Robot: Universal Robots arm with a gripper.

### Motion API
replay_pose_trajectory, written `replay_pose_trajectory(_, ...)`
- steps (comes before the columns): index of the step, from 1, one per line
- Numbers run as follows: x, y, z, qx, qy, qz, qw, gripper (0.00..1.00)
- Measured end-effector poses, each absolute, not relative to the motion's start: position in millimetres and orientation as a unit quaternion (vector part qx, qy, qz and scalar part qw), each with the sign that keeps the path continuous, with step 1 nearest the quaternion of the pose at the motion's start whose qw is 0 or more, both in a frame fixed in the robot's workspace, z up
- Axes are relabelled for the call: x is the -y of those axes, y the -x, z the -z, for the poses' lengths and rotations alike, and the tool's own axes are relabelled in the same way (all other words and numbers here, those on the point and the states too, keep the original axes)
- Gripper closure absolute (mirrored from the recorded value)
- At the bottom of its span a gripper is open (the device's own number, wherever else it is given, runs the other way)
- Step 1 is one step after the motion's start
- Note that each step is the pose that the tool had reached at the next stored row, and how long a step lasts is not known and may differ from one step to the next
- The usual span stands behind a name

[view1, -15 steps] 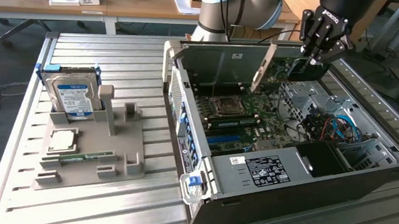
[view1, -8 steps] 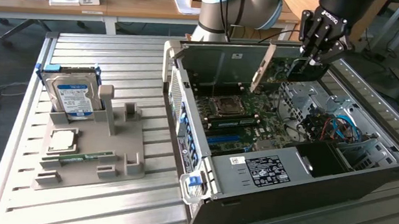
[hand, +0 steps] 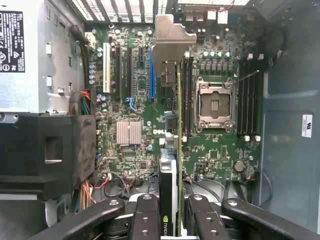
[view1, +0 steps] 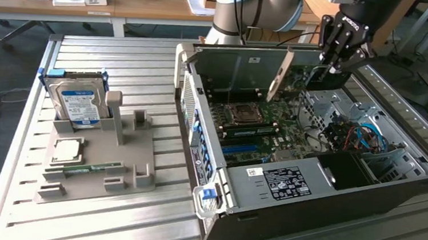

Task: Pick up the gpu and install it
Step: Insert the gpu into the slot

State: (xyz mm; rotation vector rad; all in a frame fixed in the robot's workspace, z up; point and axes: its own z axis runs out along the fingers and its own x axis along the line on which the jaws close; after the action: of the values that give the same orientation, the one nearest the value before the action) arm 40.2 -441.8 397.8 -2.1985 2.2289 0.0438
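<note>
While the jaws are closed narrowly on the gpu (hand: 169, 175), the gripper (hand: 171, 204) has the card by its end farthest from the silver end bracket (hand: 170, 42). One finger (hand: 146, 220) presses the face with the black fan and the other presses the bare green face. The card stands on edge, and its long axis runs straight out from the jaws towards the bracket, parallel to the expansion slots on the motherboard (hand: 215, 150).

The coming move turns on how the card lines up with the blue slot (hand: 151, 75). In the wrist view the card's lower edge appears to lie just beside that slot, on the side of the CPU socket (hand: 215, 105), not squarely over it. I judge the card is not yet seated. In the exterior view the bracket hangs tilted above the board, well short of the far wall of the computer case (view1: 193, 95). Whether the edge connector touches anything I cannot tell.

The case lies open on its side at the exterior view's right of the ribbed table (view1: 127, 61). Well apart, at the exterior view's left, a grey holder (view1: 130, 159) carries the blue-labelled hard drive (view1: 78, 101) upright at its far end.
</note>
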Motion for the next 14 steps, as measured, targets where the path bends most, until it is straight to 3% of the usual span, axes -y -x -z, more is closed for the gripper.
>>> replay_pose_trajectory(14,441.8,-38.9,-393.7,-0.712,0.702,-0.014,0.005,0.73)
